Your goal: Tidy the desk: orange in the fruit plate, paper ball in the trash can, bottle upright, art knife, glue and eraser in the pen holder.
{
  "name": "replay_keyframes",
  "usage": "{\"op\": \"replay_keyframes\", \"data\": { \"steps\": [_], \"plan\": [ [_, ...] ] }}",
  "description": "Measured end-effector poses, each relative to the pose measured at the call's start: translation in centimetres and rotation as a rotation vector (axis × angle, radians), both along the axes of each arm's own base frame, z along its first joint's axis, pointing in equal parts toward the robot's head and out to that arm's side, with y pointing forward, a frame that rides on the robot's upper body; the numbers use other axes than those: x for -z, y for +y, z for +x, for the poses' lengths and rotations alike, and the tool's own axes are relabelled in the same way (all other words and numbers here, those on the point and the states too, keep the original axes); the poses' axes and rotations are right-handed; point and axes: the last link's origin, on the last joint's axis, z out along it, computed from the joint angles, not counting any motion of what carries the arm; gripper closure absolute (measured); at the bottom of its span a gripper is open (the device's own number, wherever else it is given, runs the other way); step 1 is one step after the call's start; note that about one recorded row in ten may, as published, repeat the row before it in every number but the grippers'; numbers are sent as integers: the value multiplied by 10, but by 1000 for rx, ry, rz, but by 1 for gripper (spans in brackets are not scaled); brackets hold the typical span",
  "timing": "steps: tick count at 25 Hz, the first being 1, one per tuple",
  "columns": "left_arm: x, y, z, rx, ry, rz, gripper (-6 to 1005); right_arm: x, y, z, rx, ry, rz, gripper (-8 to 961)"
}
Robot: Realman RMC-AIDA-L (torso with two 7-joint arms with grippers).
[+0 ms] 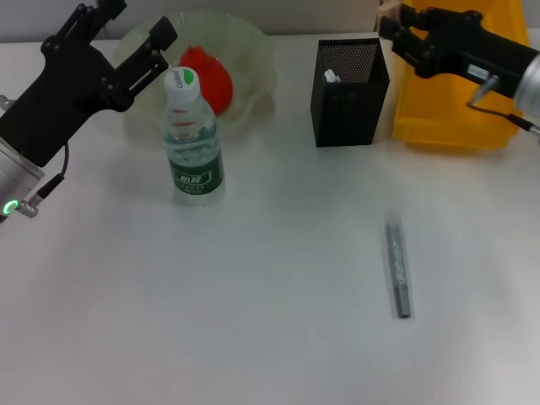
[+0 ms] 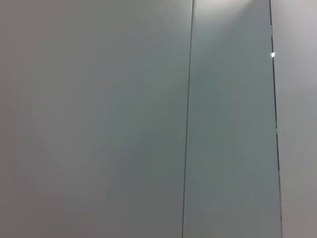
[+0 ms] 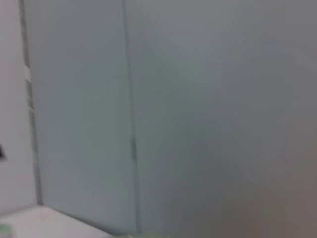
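Note:
In the head view the bottle [image 1: 193,143] stands upright on the white desk. Behind it the orange [image 1: 213,80] lies in the pale-green fruit plate [image 1: 257,59]. My left gripper [image 1: 135,29] is open and empty, raised over the plate's left side, just left of the bottle cap. The black mesh pen holder [image 1: 348,97] holds a white item [image 1: 331,77]. My right gripper [image 1: 390,29] hovers between the holder's top and the yellow trash can [image 1: 451,122]. A grey stick, the art knife [image 1: 396,266], lies on the desk front right. Eraser and glue are out of view; the paper ball is in my right gripper.
The white desk [image 1: 253,321] spreads in front of the objects. Both wrist views show only grey wall panels [image 2: 148,124], and in the right wrist view [image 3: 198,124] a strip of desk edge.

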Motion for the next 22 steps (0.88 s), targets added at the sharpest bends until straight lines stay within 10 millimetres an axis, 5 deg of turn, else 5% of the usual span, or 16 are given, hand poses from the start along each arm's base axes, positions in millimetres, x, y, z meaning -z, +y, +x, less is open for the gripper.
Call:
{"op": "replay_keyframes", "data": {
  "steps": [5, 22],
  "plan": [
    [2, 1, 1, -1, 1, -5, 197, 17, 10, -3, 8, -68, 0, 588],
    [4, 0, 2, 2, -4, -12, 197, 20, 14, -4, 26, -79, 13, 540]
  ]
}}
